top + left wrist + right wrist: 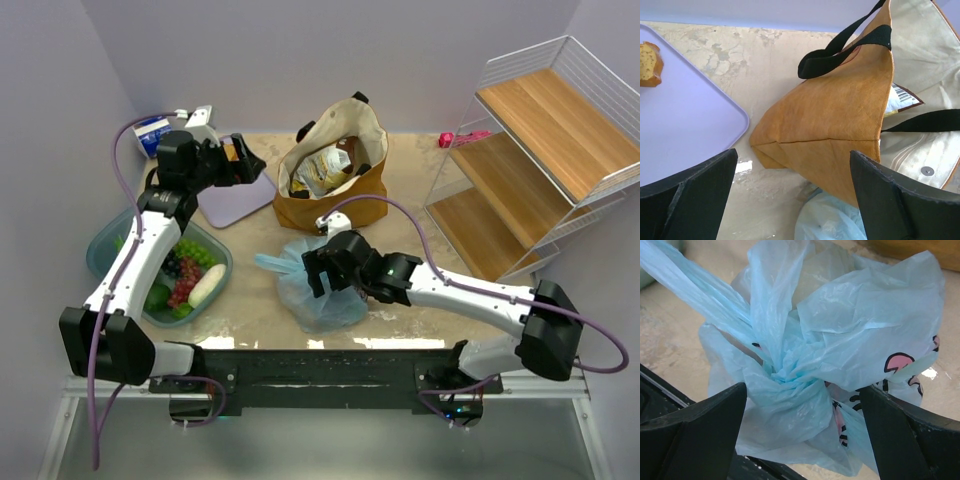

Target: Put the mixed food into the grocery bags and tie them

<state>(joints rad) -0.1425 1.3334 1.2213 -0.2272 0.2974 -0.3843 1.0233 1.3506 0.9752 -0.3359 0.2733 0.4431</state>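
The table (420, 200) carried everything, with a wire shelf rack (540, 150) at its 3 o'clock edge. The mustard tote (330, 205) stood at 12 o'clock, mouth open, its black handles (840, 52) loose and untied, and snack packets (325, 170) were visible inside. The teal tub (105, 245) sat at 9 o'clock with grapes (185, 270) and other fruit in it, so the packing looked unfinished. A lavender tray (235, 200) lay between the tub and the tote.

The light-blue plastic bag (320, 300) rested at 6 o'clock from the tote, just beside it. The right gripper (318, 270) hung directly over this bag with its jaws spread wide and nothing in them. The left gripper (245, 160), equally wide and empty, faced the tote from its 9 o'clock side and was the nearer arm for those handles.

The right wrist view alone showed the bag's neck gathered into a knot (785, 377), centred between the right gripper's jaws (803, 390), with the twisted tail (695, 285) running off toward 10 o'clock. That bag looked tied.

The left wrist view alone showed the tote's folded bottom corner (785, 150) square between the left gripper's jaws (792, 155), its handles up at 1 o'clock, and a bread piece (649, 62) on the tray at 10 o'clock.
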